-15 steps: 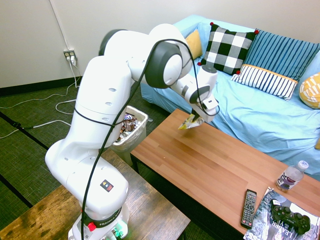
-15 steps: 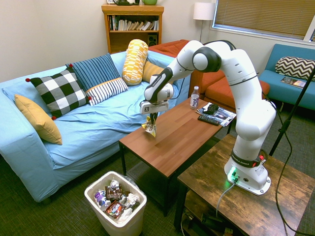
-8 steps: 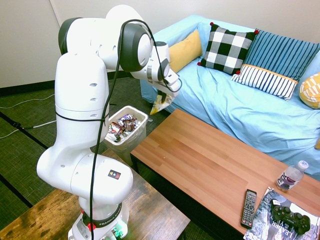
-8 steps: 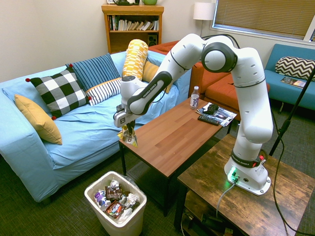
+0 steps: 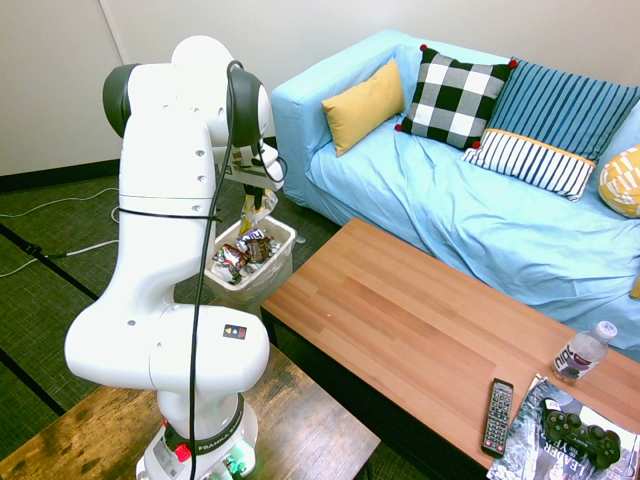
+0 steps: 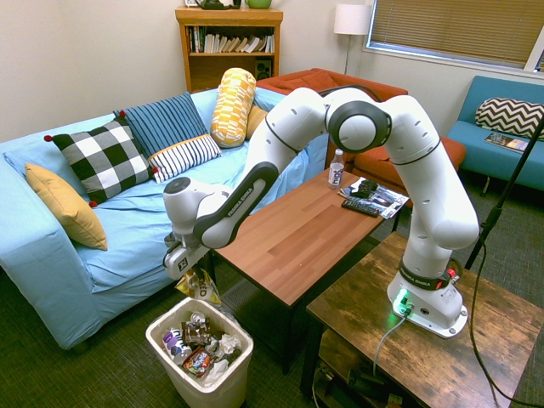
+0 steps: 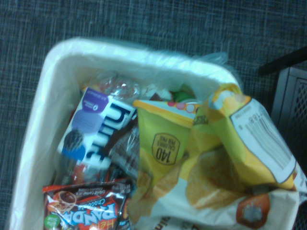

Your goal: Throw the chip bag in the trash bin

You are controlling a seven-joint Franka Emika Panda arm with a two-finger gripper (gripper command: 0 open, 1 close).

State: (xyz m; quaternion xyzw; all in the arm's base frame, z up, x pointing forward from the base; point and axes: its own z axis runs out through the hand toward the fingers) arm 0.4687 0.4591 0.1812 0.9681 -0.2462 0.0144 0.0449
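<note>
Your hand (image 6: pixel 192 274) is pinched shut on the bag (image 6: pixel 198 286), which hangs just below it over the bin's (image 6: pixel 161 342) far rim. Release here and it may catch the rim, dropping to the floor.

One chip bag (image 6: pixel 197 286) hangs over one trash bin (image 6: pixel 161 347). One wooden coffee table (image 5: pixel 420 330) carries one water bottle (image 5: pixel 581 352), one remote (image 5: pixel 497 416), one game controller (image 5: pixel 580 433) and one magazine (image 5: pixel 520 447). The blue sofa (image 5: pixel 470 220) holds five cushions in the first exterior view (one mustard (image 5: pixel 362 105), one checked (image 5: pixel 457 97), two striped (image 5: pixel 530 160) (image 5: pixel 565 105), one patterned yellow (image 5: pixel 622 182)). One bookshelf (image 6: pixel 228 47) and one lamp (image 6: pixel 351 19) stand behind.
</note>
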